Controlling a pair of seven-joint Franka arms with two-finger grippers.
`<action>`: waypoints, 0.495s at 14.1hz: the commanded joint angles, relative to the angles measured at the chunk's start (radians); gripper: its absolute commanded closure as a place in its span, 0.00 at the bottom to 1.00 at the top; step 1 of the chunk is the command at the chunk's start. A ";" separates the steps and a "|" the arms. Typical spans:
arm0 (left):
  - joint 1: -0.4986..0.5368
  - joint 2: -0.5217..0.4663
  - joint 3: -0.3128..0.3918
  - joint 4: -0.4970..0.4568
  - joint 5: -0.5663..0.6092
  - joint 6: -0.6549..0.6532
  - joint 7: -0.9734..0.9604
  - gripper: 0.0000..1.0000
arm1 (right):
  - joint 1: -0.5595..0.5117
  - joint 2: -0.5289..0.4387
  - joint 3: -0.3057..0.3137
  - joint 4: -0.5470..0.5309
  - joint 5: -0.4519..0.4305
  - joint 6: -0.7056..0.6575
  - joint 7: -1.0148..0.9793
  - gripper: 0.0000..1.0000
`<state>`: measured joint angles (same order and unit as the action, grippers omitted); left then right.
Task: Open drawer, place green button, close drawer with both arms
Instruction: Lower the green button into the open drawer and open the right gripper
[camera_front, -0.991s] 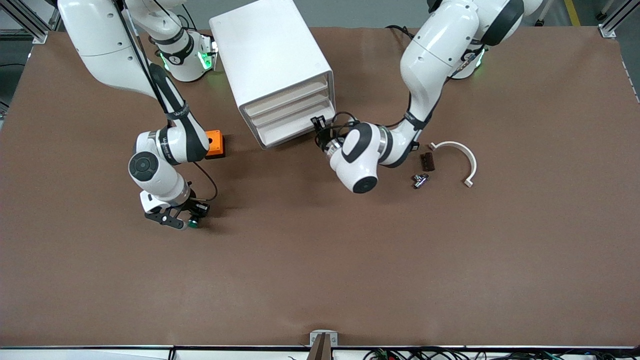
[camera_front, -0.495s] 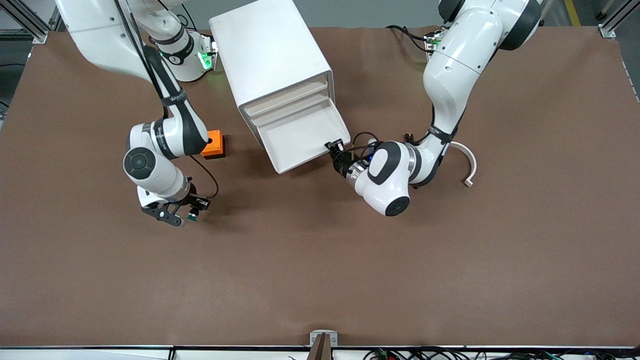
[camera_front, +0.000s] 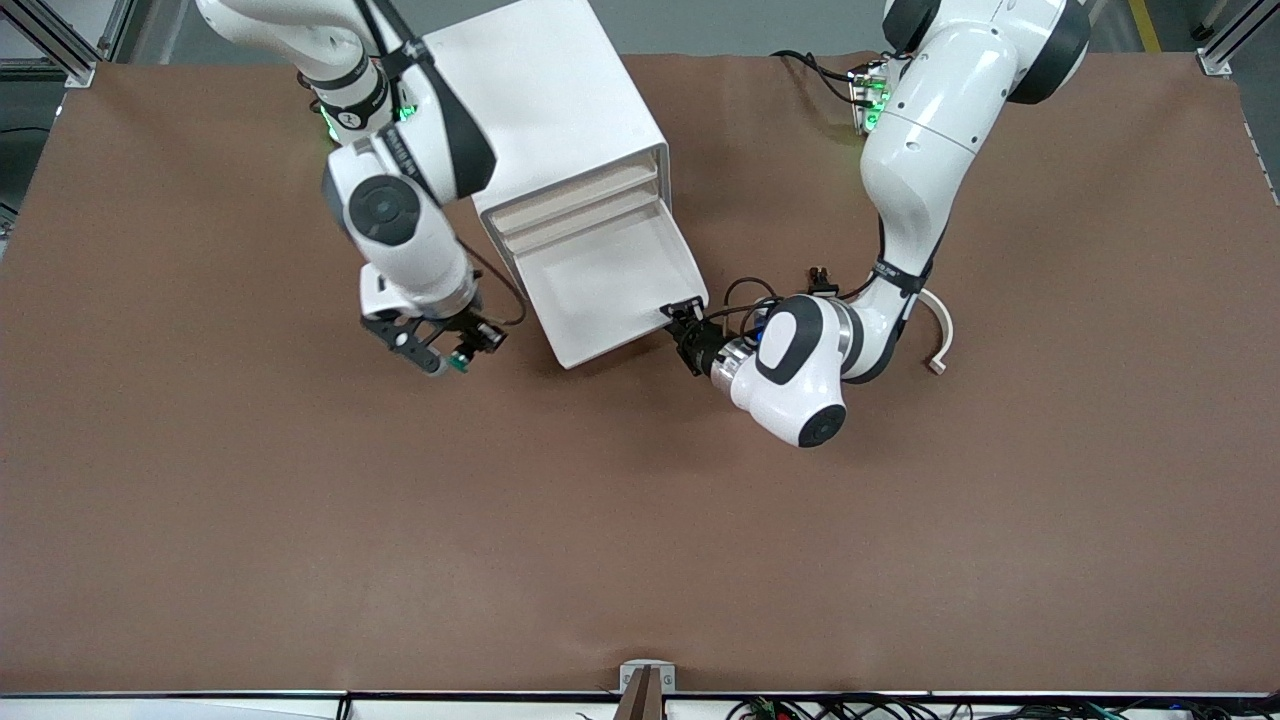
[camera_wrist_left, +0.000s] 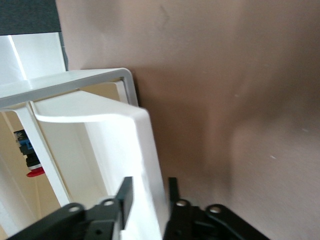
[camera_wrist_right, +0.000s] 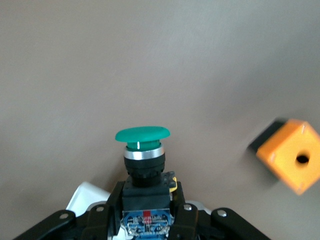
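From the front camera, the cabinet (camera_front: 545, 100) stands at about twelve o'clock on the table (camera_front: 640, 520), and its lowest drawer (camera_front: 610, 290) is pulled well out toward five o'clock. The left gripper (camera_front: 683, 322) sits at the drawer's front corner on the left arm's side, jaws opening at the front lip. The right gripper (camera_front: 440, 350) hangs over the table just beside the drawer, toward the right arm's end, closed on the button (camera_front: 458, 362), whose green cap points to about eight o'clock. A white curved piece (camera_front: 940, 335) lies on the table near the left arm's elbow.

In the left wrist view the two black fingers (camera_wrist_left: 125, 197) straddle the drawer (camera_wrist_left: 145, 165) wall, one inside and one outside, with a clear gap between them.

In the right wrist view the button (camera_wrist_right: 143, 165) stands upright between the jaws, gripped by its black body, cap at twelve o'clock. An orange cube (camera_wrist_right: 290, 155) with a round hole lies on the table at about three o'clock
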<state>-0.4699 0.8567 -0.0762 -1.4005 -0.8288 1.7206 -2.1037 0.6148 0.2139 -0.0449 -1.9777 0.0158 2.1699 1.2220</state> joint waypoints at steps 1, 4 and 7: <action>0.002 0.011 0.007 0.029 0.013 -0.004 0.014 0.00 | 0.092 0.005 -0.010 0.027 0.004 -0.013 0.157 1.00; 0.005 -0.001 0.018 0.032 0.019 -0.004 0.016 0.00 | 0.172 0.012 -0.012 0.025 0.067 0.030 0.267 1.00; 0.008 -0.008 0.061 0.092 0.086 -0.006 0.014 0.00 | 0.243 0.033 -0.012 0.025 0.070 0.077 0.387 1.00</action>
<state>-0.4649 0.8564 -0.0385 -1.3566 -0.7970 1.7244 -2.0958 0.8135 0.2251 -0.0454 -1.9629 0.0697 2.2184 1.5391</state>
